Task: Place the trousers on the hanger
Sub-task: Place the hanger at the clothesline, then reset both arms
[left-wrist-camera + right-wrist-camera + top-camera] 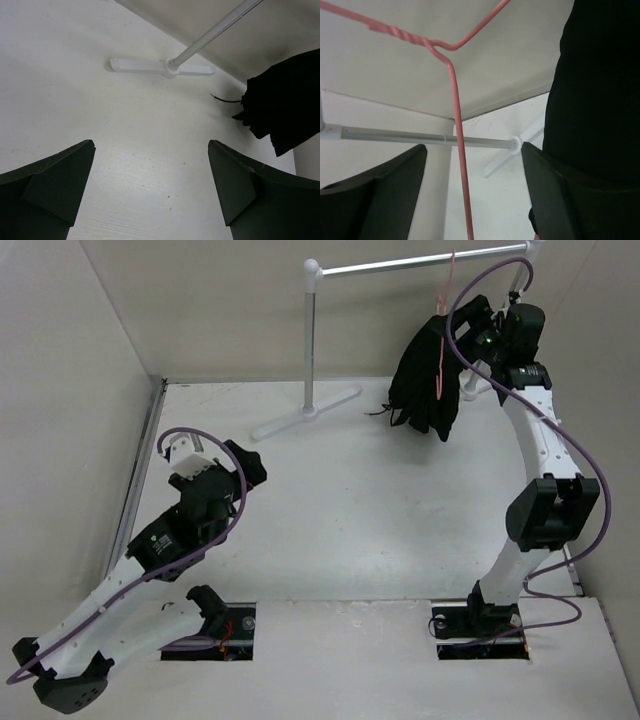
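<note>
The trousers (428,375) hang in a dark bunch from the pink wire hanger (447,300), which hooks over the rail of the clothes rack (312,340) at the far right of the desk (350,520). The right pincer (475,165) is raised just right of the garment, its fingers spread apart and gripping nothing. In its wrist view the hanger's wire runs down between the fingers, clear of both, and the black cloth fills the side by the right-hand finger. The left pincer (150,170) hovers wide open and empty over the near left of the desk, well apart from the trousers.
</note>
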`<act>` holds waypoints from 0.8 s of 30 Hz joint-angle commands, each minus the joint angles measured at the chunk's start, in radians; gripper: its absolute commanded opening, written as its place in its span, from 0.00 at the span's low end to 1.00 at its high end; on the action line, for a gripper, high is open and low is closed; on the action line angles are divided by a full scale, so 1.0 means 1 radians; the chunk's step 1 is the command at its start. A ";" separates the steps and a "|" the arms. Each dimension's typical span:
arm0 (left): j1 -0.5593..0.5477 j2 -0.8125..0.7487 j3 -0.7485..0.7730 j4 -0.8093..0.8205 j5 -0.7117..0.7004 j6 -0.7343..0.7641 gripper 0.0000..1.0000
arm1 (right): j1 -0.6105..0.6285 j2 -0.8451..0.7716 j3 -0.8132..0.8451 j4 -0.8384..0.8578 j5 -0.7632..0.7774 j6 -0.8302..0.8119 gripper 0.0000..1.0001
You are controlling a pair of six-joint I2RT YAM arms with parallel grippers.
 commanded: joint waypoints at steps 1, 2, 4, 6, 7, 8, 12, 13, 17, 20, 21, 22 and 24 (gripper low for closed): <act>0.037 0.022 -0.004 -0.028 0.034 -0.020 1.00 | -0.015 -0.104 -0.011 0.040 0.029 -0.016 0.91; 0.052 0.029 0.000 -0.042 0.046 -0.023 1.00 | -0.018 -0.125 -0.020 0.032 0.042 -0.017 1.00; 0.087 0.043 0.003 -0.063 0.076 -0.032 1.00 | -0.029 -0.176 -0.053 0.019 0.063 -0.025 1.00; 0.124 0.060 0.003 -0.077 0.118 -0.035 1.00 | -0.035 -0.232 -0.099 0.017 0.091 -0.037 1.00; 0.140 0.066 0.003 -0.083 0.136 -0.035 1.00 | -0.036 -0.268 -0.133 0.017 0.114 -0.046 1.00; 0.158 0.077 0.006 -0.091 0.162 -0.035 1.00 | -0.041 -0.306 -0.168 0.017 0.138 -0.054 1.00; 0.206 0.135 0.013 -0.118 0.244 -0.030 1.00 | -0.058 -0.478 -0.352 0.000 0.242 -0.062 1.00; 0.212 0.150 0.013 -0.126 0.257 -0.032 1.00 | -0.058 -0.530 -0.412 -0.003 0.272 -0.063 1.00; 0.203 0.207 -0.006 -0.148 0.297 -0.035 1.00 | -0.052 -0.729 -0.670 -0.041 0.409 -0.068 1.00; 0.190 0.230 -0.033 -0.158 0.320 -0.038 1.00 | -0.036 -0.863 -0.881 -0.110 0.517 -0.066 1.00; 0.189 0.233 -0.046 -0.158 0.327 -0.038 1.00 | -0.026 -0.900 -0.944 -0.136 0.543 -0.065 1.00; 0.187 0.235 -0.056 -0.157 0.334 -0.038 1.00 | -0.012 -0.936 -1.007 -0.162 0.574 -0.066 1.00; 0.187 0.233 -0.081 -0.145 0.348 -0.036 1.00 | 0.017 -1.008 -1.113 -0.220 0.623 -0.066 1.00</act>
